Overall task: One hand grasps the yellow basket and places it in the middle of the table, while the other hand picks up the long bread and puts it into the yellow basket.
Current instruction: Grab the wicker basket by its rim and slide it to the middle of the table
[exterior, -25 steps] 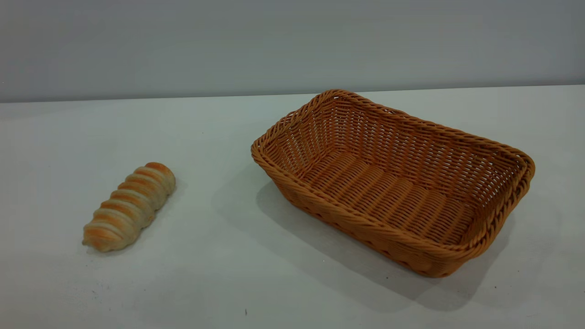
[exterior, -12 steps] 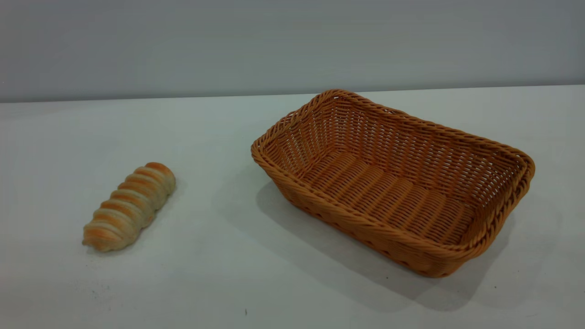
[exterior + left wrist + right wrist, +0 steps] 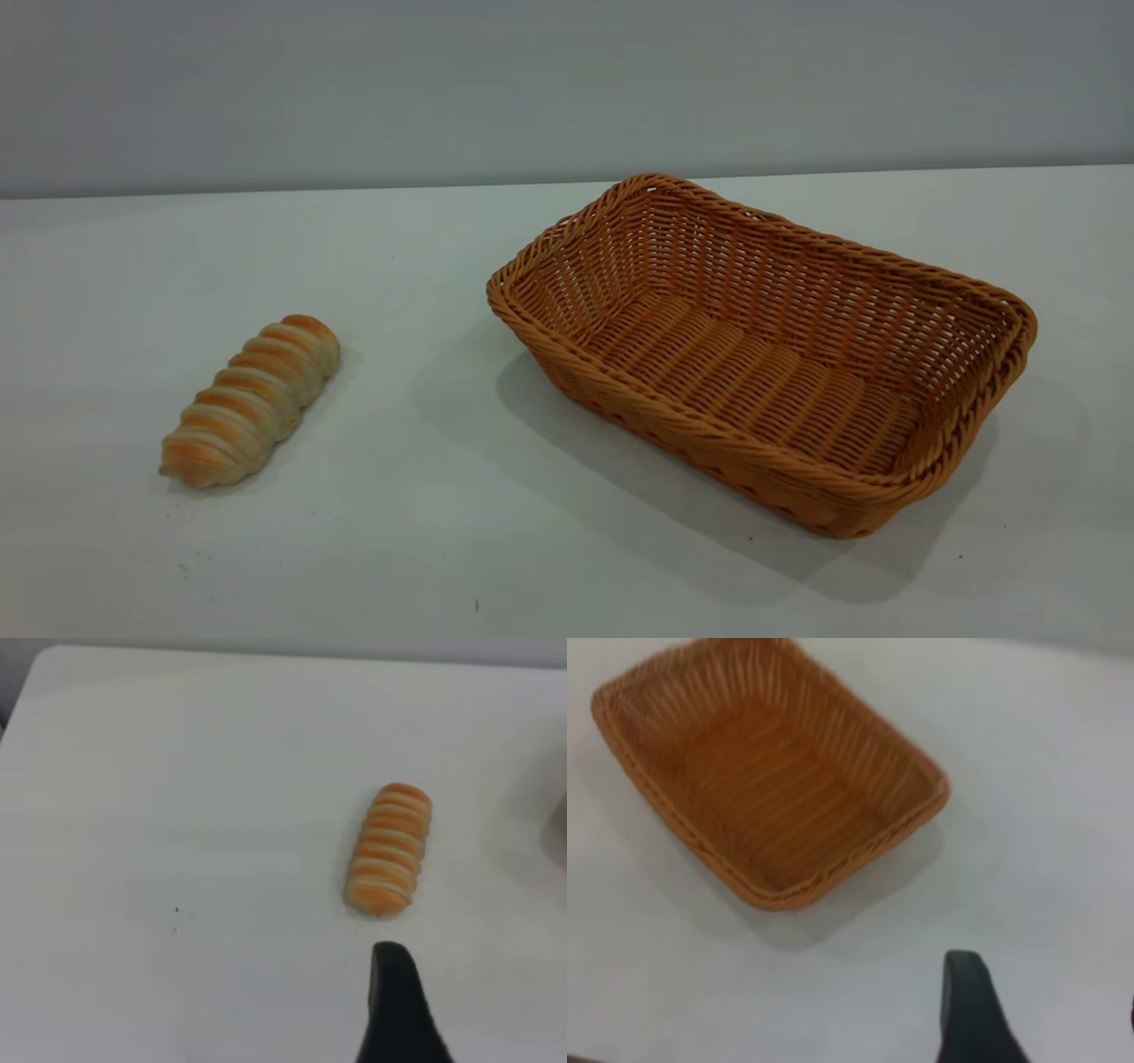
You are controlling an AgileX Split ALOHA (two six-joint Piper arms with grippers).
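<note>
The yellow basket (image 3: 762, 354) is a large woven orange-tan basket that stands empty on the white table (image 3: 425, 496), right of the middle. The long bread (image 3: 252, 399) lies on the table at the left, ridged side up. Neither gripper shows in the exterior view. In the left wrist view the bread (image 3: 388, 849) lies just beyond my left gripper (image 3: 483, 979); one dark finger (image 3: 399, 1010) shows, with bare table on both sides. In the right wrist view the basket (image 3: 766, 771) lies ahead of my right gripper (image 3: 1047, 988), which is open and empty above the table.
A grey wall (image 3: 567, 80) rises behind the table's far edge. Open table lies between the bread and the basket, and in front of both.
</note>
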